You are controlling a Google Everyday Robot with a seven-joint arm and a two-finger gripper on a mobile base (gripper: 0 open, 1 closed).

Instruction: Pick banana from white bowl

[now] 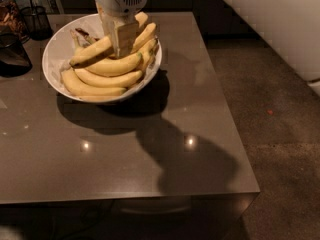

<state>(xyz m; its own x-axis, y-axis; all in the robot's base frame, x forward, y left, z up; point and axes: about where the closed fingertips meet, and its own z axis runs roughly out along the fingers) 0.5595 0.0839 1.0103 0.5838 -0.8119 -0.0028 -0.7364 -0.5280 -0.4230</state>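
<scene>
The white bowl (52, 54) stands at the back left of the dark table and holds a pile of yellow bananas. The banana (92, 51), long and pale yellow, lies across the top of the pile, slanting up from left to right with a dark shadow under it. My gripper (123, 40) comes down from above over the middle of the bowl. Its fingers close around the middle of that banana. The gripper hides the banana's middle, and its right end shows beyond the fingers (146, 34).
Shorter bananas (102, 79) fill the bowl's front. Dark glass containers (12, 54) stand at the table's left edge, with a wire holder (35, 19) behind. The table's right edge (227, 109) drops to carpet. My white body (280, 24) is at the upper right.
</scene>
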